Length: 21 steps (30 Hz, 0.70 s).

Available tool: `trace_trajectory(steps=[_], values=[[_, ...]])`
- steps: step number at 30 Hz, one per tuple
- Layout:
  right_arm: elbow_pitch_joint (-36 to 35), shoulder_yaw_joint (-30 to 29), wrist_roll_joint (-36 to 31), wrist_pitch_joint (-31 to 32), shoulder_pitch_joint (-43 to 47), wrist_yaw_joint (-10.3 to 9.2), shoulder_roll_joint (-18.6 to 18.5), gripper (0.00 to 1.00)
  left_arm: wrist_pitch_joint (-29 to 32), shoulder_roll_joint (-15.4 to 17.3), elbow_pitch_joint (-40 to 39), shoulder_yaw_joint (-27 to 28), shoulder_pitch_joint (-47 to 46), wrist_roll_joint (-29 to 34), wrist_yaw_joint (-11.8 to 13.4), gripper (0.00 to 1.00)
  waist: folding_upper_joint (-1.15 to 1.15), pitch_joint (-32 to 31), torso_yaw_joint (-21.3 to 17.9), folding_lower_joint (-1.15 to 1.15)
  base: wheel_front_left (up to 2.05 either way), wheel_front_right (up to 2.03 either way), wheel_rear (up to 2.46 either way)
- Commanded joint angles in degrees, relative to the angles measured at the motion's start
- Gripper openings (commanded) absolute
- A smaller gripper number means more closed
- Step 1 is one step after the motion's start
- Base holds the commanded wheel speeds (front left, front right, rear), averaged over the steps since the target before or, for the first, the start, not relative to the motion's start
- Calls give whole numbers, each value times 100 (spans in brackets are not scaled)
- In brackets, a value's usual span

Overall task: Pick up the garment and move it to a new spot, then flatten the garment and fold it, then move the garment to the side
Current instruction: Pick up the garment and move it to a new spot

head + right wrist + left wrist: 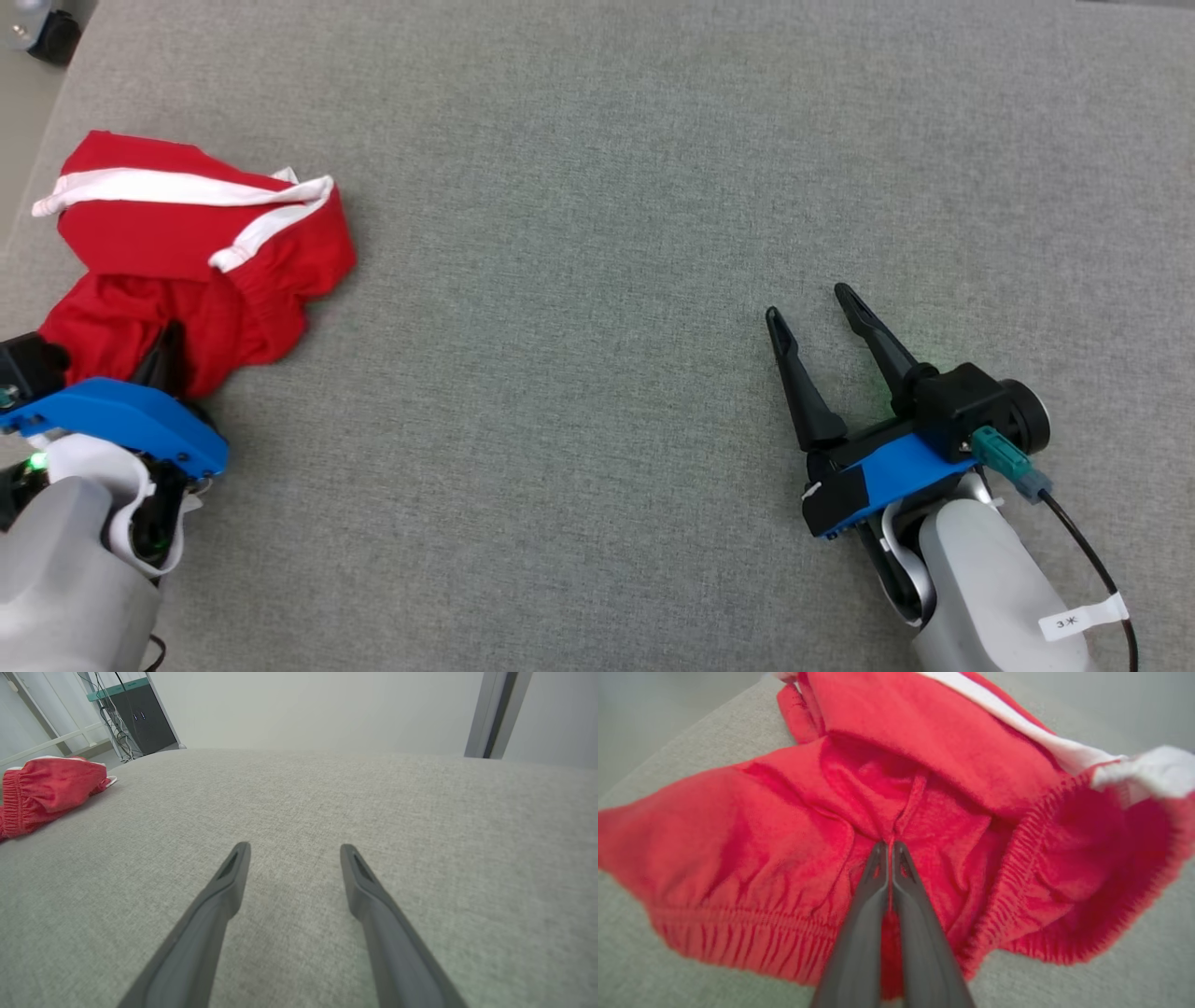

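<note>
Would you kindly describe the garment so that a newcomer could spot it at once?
Start from the wide grey cloth surface. At its left side lies a crumpled garment, with the left hand shut on its near fold. It is bright red with white stripes and a gathered elastic waistband, unlike the plain grey around it.

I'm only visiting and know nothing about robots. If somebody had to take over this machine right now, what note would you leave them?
Left gripper: jaws shut on a fold of the red garment, close to its elastic band.
Right gripper: jaws open, nothing between them, over the bare grey surface, far from the garment.
Garment: crumpled in a heap at the left side of the surface, near its edge.
Done: the grasp only.
Left: lift it and move it to a new spot, flatten it, fold it, then move it aside.
</note>
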Motion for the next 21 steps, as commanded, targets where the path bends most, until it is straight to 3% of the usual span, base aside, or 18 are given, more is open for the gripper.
trace_trajectory(steps=[1, 12, 21], values=[[113, -79, -33, 12, 127, -10, -83, 100, -177, -30, -131, -160, 18, -71, 9, 0, 0, -51, 19, 0, 0, 0, 0], [75, -66, 353, 6, 316, -6, -63, 100, -876, 37, -1482, -1045, 64, -323, 9, 0, 0, -626, -81, 0, 0, 0, 0], [-30, -33, 628, 6, 541, -6, -60, 100, -881, -417, -2843, -939, 339, 161, 9, 0, 0, -876, -771, 0, 0, 0, 0]])
